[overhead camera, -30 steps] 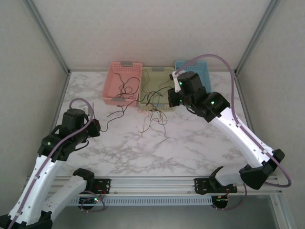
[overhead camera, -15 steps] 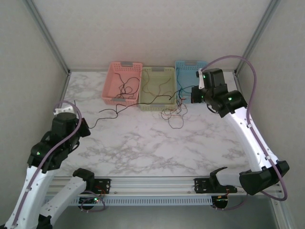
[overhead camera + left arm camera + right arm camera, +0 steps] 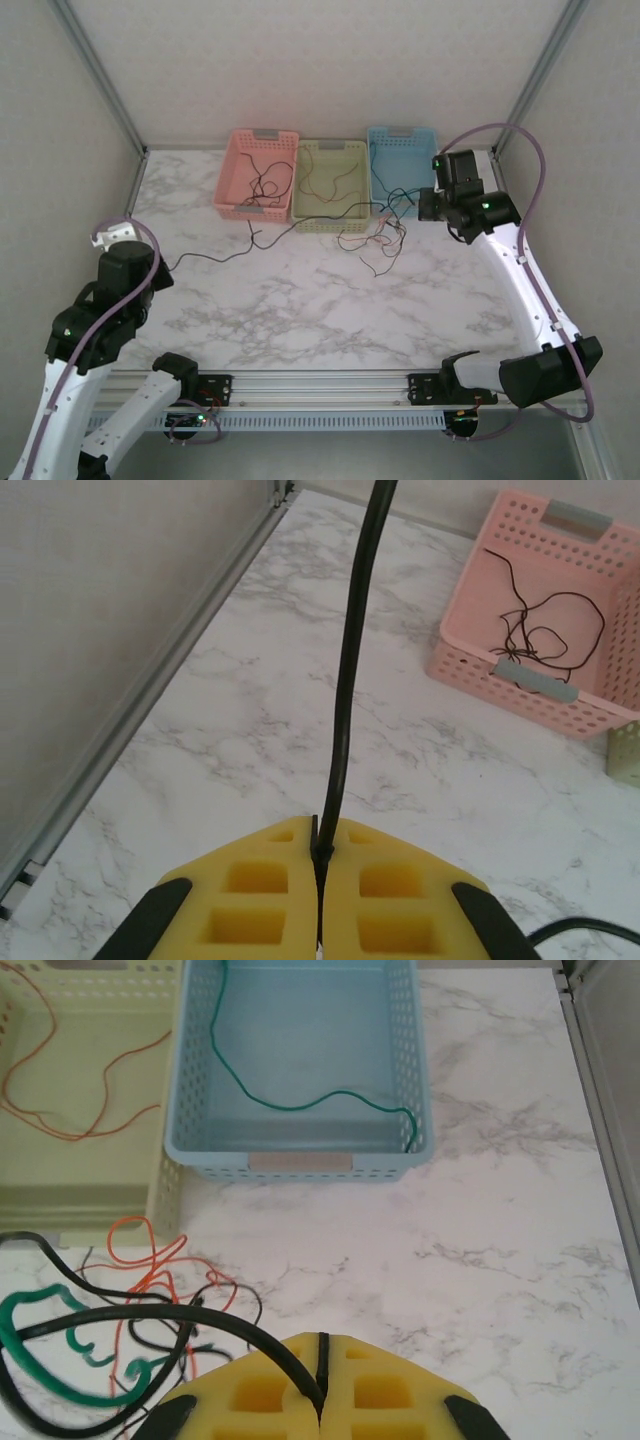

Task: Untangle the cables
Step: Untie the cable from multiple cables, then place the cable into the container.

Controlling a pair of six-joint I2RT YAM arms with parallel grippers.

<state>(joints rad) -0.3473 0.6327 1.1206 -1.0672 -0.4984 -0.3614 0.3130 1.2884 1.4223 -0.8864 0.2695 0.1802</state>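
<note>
From above, your cables (image 3: 375,235) lay tangled on the tabletop (image 3: 300,310) before the baskets (image 3: 330,148), with one black strand (image 3: 205,256) stretched leftward. At the left wrist, your left hand (image 3: 318,845) clamped it. At the right wrist, your right hand (image 3: 318,1390) pinched a black wire (image 3: 200,1317).

We see the cables (image 3: 372,236) knotted right of centre, thin black, orange and green; one black strand (image 3: 212,257) stretches leftward.
</note>
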